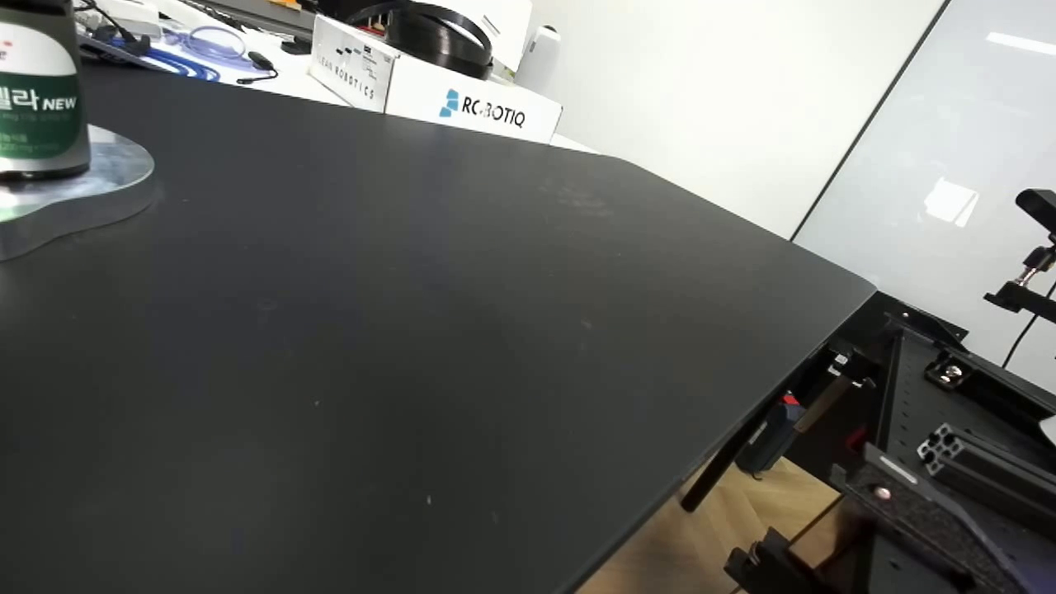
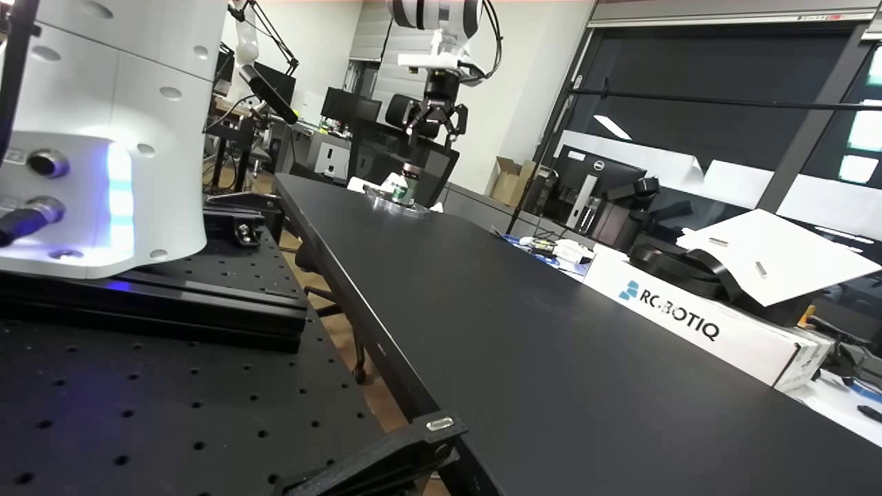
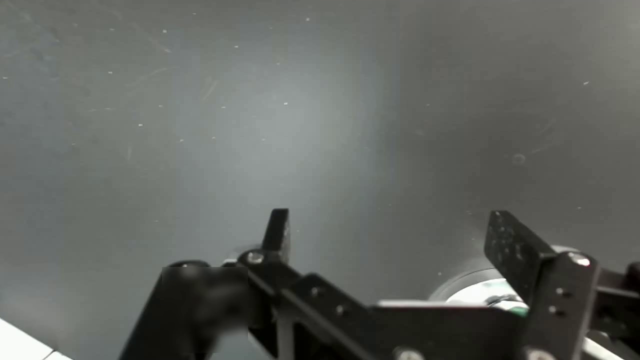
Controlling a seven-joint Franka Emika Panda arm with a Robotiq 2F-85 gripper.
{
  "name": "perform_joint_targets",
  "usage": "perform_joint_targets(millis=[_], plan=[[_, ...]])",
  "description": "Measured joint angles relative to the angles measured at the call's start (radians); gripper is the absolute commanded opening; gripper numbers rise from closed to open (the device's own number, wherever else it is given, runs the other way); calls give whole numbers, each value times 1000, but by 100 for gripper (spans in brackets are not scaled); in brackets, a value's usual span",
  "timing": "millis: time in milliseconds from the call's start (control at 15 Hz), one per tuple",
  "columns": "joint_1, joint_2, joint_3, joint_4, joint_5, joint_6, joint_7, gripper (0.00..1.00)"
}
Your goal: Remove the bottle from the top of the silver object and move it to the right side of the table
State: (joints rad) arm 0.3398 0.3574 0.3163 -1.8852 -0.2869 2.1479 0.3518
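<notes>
0/2 moves done, likely: bottle (image 1: 37,103) on silver disc (image 1: 124,163) near far edge of counter (image 2: 524,344); your hand (image 2: 431,140) higher, spread, empty. Lift, right-edge carry remain.

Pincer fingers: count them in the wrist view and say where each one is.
2. One finger is just left of the picture's middle, the other finger well to the right, a wide gap between: the pincer is open. Neither tip is hidden.
</notes>
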Motion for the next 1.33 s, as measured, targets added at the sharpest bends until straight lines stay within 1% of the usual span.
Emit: perform_joint_targets(millis=[133, 267, 800, 1000, 1133, 1333], plan=[[23, 52, -8, 69, 40, -51, -34, 100], [34, 83, -15, 115, 54, -82, -51, 100], [35, 92, -17, 131, 56, -90, -58, 100], [51, 94, -38, 133, 56, -87, -59, 100], [58, 106, -58, 151, 64, -88, -59, 100], [60, 150, -76, 213, 76, -100, -63, 100]])
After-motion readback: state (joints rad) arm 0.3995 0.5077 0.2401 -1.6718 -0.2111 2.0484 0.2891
